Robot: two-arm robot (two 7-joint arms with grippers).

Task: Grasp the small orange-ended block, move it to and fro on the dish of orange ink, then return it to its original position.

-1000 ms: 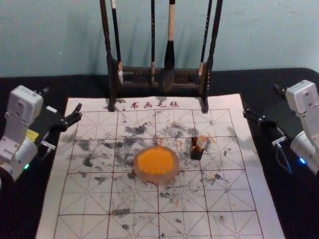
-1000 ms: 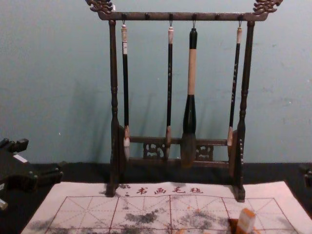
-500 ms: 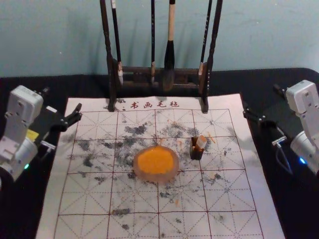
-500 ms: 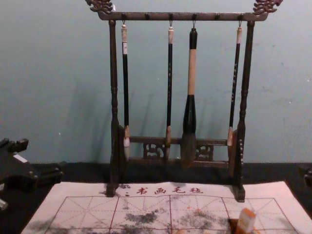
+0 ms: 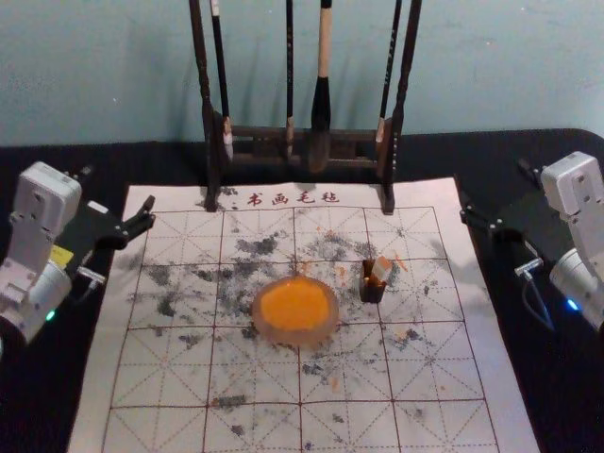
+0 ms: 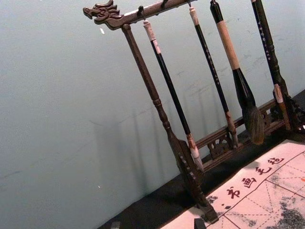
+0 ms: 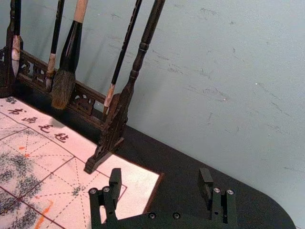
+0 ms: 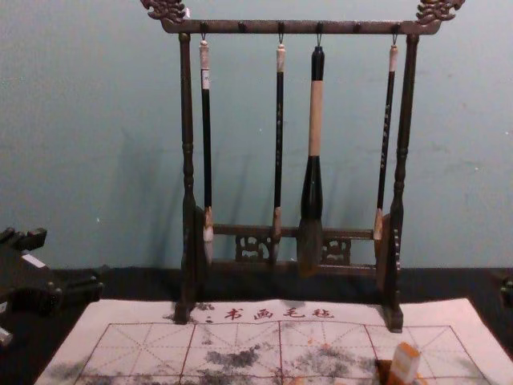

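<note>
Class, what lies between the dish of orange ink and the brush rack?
No object, just the gridded mat with ink smudges and printed characters, in the head view.

The pale-grey left arm [image 5: 47, 193] has a green light [image 5: 50, 316], the right arm [image 5: 573, 184] a blue light [image 5: 573, 305].

Dish [image 5: 296, 339] on mat [image 5: 156, 382] — block [image 5: 381, 269] in holder [image 5: 372, 293] to its right — 4 brushes [image 8: 315, 120] on rack [image 8: 256, 27] behind

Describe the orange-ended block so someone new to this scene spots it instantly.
Start at the dark carved wooden brush rack; a white gridded paper mat spreads in front of it. On the mat, to the robot's right of the round dish of orange ink, sits a small dark holder. The pale block pokes out of it, tilted, angular, orange only at its top end.
</note>
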